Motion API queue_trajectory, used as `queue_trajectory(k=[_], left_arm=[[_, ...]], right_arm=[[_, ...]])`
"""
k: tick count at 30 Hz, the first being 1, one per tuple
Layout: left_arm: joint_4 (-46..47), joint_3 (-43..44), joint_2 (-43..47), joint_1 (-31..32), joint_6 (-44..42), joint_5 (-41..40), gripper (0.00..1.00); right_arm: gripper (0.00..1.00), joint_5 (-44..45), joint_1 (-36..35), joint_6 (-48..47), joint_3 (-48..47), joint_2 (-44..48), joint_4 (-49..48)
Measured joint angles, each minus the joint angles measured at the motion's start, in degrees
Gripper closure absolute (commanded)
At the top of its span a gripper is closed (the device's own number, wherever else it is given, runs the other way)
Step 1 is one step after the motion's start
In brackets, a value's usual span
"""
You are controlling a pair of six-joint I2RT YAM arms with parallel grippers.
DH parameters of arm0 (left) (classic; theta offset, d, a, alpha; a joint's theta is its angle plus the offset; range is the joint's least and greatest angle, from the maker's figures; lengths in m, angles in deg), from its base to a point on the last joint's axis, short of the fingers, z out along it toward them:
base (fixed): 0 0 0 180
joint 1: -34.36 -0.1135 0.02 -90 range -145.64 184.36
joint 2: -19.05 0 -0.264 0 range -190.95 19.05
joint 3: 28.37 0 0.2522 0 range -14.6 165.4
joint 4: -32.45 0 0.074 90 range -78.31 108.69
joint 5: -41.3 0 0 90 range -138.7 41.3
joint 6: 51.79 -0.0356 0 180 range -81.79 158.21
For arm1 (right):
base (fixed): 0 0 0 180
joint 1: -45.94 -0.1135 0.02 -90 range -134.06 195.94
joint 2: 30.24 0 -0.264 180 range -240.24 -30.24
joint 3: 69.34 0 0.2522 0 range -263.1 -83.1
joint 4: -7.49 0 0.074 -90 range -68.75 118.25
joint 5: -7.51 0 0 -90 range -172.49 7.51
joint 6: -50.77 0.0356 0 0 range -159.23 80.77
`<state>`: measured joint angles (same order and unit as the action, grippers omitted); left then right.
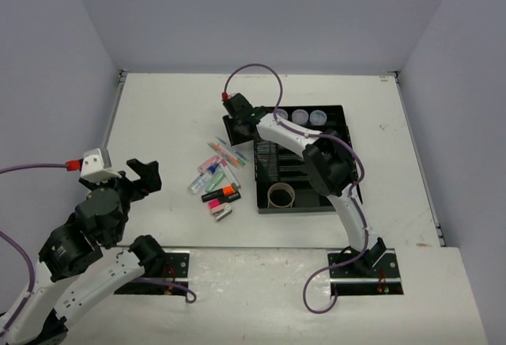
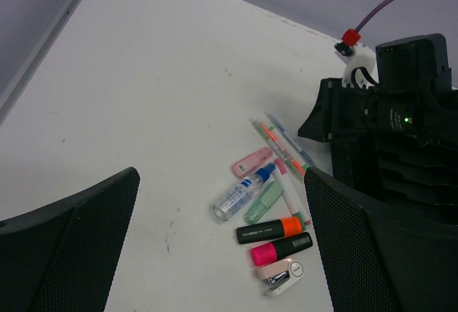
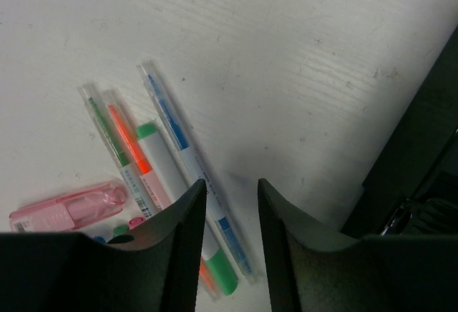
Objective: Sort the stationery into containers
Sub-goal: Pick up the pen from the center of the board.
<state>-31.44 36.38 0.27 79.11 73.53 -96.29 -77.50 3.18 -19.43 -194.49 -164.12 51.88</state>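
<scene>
The black organiser tray (image 1: 341,115) holds the tan tape roll (image 1: 281,195) at its near end and three clear tubs (image 1: 300,115) at its far end. Loose stationery lies left of it: thin pens (image 1: 229,153), a blue-capped bottle (image 2: 242,192), an orange highlighter (image 2: 270,230), a pink highlighter (image 2: 281,248), a pale green item (image 2: 263,203) and a small white block (image 2: 280,275). My right gripper (image 3: 230,187) is open, low over the blue pen (image 3: 172,126), which runs between its fingertips beside the left finger (image 3: 182,240). My left gripper (image 2: 222,255) is open and empty, above the table left of the pile.
A pink clear case (image 3: 68,208) lies beside the green pen (image 3: 104,122), orange pen (image 3: 125,137) and a white green-capped marker (image 3: 161,162). The tray's edge (image 3: 422,147) is just right of my right gripper. Walls enclose the table at the back and sides.
</scene>
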Motion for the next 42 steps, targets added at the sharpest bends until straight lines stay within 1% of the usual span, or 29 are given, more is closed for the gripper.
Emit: queue_trajectory(k=[9, 22, 33, 38, 42], left_arm=[[0.03, 0.00, 0.41, 0.00, -0.01, -0.02, 0.00], [0.03, 0.00, 0.76, 0.00, -0.01, 0.00, 0.00], [0.08, 0.00, 1.05, 0.00, -0.02, 0.00, 0.00], [0.16, 0.00, 1.07, 0.00, -0.03, 0.01, 0.00], [0.18, 0.00, 1.13, 0.00, -0.03, 0.02, 0.00]], right_arm=[[0.64, -1.93, -0.10, 2.00, 0.20, 0.00, 0.73], [0.63, -2.10, -0.46, 5.17, 0.36, 0.00, 2.41], [0.63, -2.08, -0.46, 7.80, 3.06, 0.15, 1.39], [0.70, -2.05, -0.46, 8.51, 3.07, 0.15, 1.28], [0.73, -1.74, -0.46, 8.73, 3.04, 0.15, 1.91]])
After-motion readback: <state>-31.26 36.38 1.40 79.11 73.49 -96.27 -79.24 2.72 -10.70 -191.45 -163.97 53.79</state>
